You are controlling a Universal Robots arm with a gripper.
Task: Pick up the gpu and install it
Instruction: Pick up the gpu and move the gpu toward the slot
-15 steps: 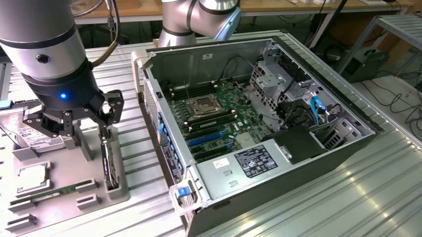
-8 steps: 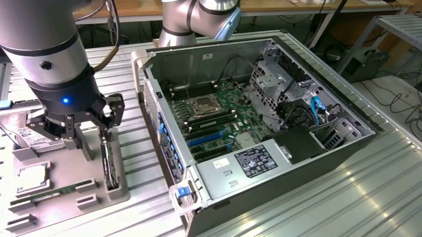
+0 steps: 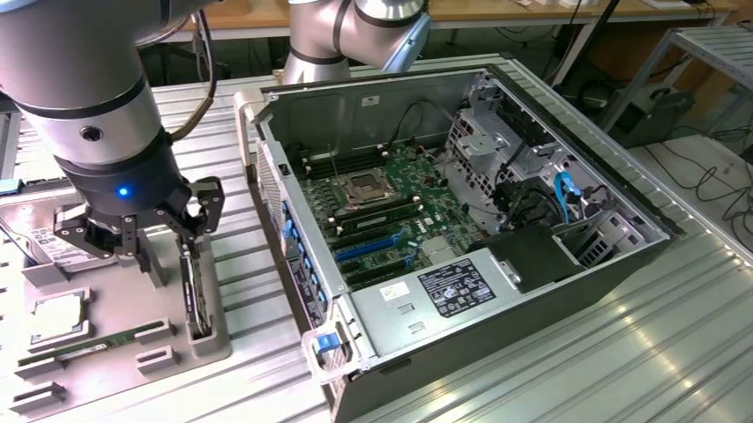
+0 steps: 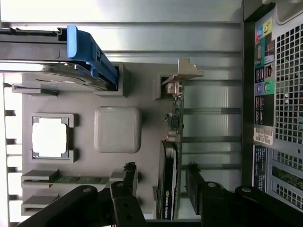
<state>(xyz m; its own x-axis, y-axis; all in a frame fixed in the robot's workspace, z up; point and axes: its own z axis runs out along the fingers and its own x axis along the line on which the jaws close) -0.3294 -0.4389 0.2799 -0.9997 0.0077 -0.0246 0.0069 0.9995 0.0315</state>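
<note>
Big open steel case [image 3: 353, 110] lying on a ribbed metal table [image 3: 612, 352], green board inside. Next to it is a matte grey plastic tray [image 4: 147, 123]. The gpu [image 4: 171, 142] stands on edge in a tray slot: thin green board, rounded black shroud, pale bent-metal bracket [image 4: 187, 71] at one end. The gripper [image 4: 161, 168] straddles the shroud end with its black fingers apart, one on each side. A shiny square chip [image 4: 49, 137] sits in its own tray pocket.

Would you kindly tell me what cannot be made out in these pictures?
1. Exterior view: the gripper and arm cover most of the hard drive.
2. Both views: the lower edge of the gpu is sunk in the fixture tray.
3. Wrist view: the gripper's links cover one end of the gpu.
</note>
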